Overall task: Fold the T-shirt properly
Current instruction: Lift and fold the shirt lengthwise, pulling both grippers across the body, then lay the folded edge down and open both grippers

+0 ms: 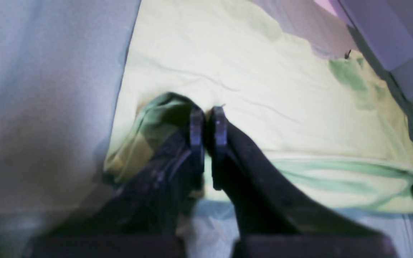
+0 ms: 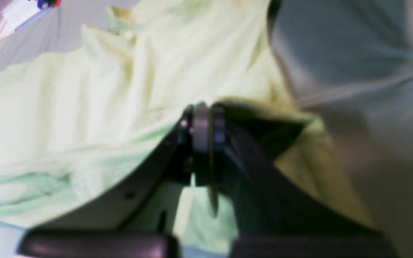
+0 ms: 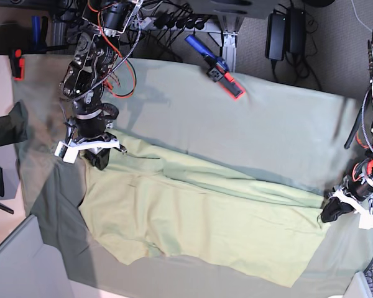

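- Left wrist view: one left pincer (image 1: 208,116), jaws pinched on a raised fold of the one T-shirt (image 1: 264,96).
- Right wrist view: one right pincer (image 2: 204,120) clamped on shirt edge.
- Base view: shirt spread between both arms on one grey-green sheet (image 3: 267,124) covering the counter.

The shirt (image 3: 199,226) was plain pale yellow-green; the sheet (image 3: 267,124) under it was dull grey-green, unpatterned.

Counter (image 3: 280,124): draped in a dull grey-green sheet (image 3: 193,87)
Floor (image 3: 336,56): grey carpet beyond the far edge
Clutter: black power bricks (image 3: 285,31), tangled cables (image 3: 174,22)
Light: even, soft shadows
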Action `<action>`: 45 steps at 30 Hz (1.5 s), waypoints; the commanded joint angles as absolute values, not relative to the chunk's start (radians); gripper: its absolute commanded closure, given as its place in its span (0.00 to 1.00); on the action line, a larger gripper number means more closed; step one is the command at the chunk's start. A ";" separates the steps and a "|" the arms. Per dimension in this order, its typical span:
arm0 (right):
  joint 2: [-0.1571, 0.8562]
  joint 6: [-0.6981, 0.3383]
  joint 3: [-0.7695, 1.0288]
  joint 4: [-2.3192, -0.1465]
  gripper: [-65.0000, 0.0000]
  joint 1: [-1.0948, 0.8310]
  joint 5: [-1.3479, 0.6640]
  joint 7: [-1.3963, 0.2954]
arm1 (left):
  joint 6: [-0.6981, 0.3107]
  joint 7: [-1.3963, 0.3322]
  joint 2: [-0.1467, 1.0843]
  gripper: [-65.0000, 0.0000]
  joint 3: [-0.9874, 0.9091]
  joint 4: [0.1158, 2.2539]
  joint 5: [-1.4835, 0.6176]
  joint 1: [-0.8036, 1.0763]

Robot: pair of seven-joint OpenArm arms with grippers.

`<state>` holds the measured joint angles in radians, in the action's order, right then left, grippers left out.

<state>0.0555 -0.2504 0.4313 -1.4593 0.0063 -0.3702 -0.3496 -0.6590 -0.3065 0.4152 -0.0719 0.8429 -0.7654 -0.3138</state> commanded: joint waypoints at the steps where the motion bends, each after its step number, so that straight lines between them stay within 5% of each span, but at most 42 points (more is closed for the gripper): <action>1: 0.069 -0.289 0.433 -1.467 1.00 0.022 -0.378 -0.326 | -0.670 -0.270 0.432 0.85 -0.077 0.855 -0.770 -0.341; 4: 0.069 -0.289 0.433 -1.466 0.95 0.022 -0.378 -0.326 | -0.670 -0.264 0.432 0.42 -0.077 0.855 -0.716 -0.340; 6: 0.068 -0.292 0.433 -1.466 0.58 0.021 -0.385 -0.327 | -0.669 -0.277 0.432 0.29 -0.077 0.855 -0.713 -0.340; 8: 0.069 -0.292 0.433 -1.468 0.31 0.021 -0.386 -0.343 | -0.669 -0.296 0.436 0.29 -0.082 0.856 -0.716 -0.340; 17: 0.069 -0.289 0.513 -1.657 0.32 0.012 -0.436 -0.586 | -0.698 -0.544 0.483 0.29 -0.273 0.882 -0.970 -0.336; 25: 0.072 -0.218 0.728 -1.644 0.32 -0.057 -0.490 -0.612 | -0.698 -0.550 0.512 0.29 -0.275 0.882 -1.003 -0.281; 40: 0.067 -0.291 0.601 -1.513 0.32 -0.078 -0.587 -0.558 | -0.698 -0.537 0.482 0.29 -0.275 0.882 -1.013 -0.249; 42: 0.067 -0.291 0.601 -1.513 0.42 -0.078 -0.587 -0.538 | -0.698 -0.536 0.480 0.29 -0.275 0.882 -1.014 -0.249; 45: 0.066 -0.291 0.601 -1.513 0.87 -0.078 -0.587 -0.527 | -0.698 -0.525 0.476 0.29 -0.275 0.882 -1.013 -0.250</action>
<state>0.0555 -0.2504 0.5999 -1.4967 -0.0883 -0.5766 -0.5503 -0.6811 -0.5468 0.4595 -0.2703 0.8642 -0.9936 -0.2279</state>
